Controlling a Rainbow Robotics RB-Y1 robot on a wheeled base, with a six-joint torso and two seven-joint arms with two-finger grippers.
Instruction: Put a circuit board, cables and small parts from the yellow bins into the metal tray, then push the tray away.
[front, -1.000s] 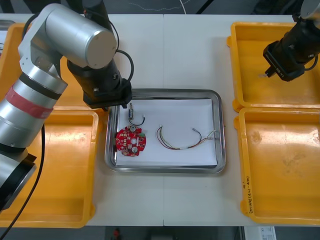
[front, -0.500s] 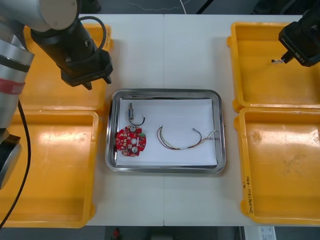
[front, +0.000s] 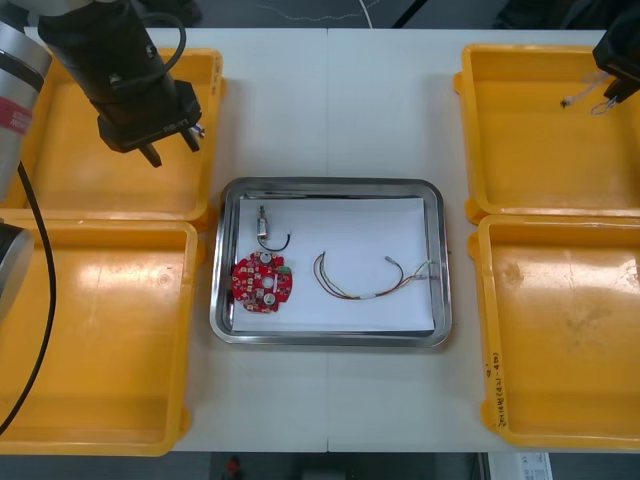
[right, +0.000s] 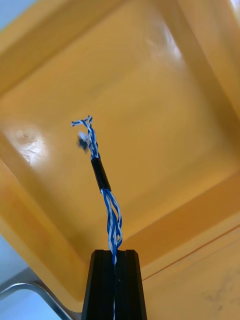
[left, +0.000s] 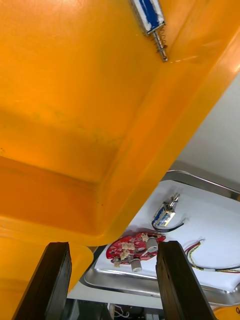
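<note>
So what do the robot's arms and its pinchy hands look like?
The left arm is a fat silver tube with a red band, then a black wrist with a thin black cable hanging along it. The left gripper and right gripper are black, each with two flat, straight black fingers.
</note>
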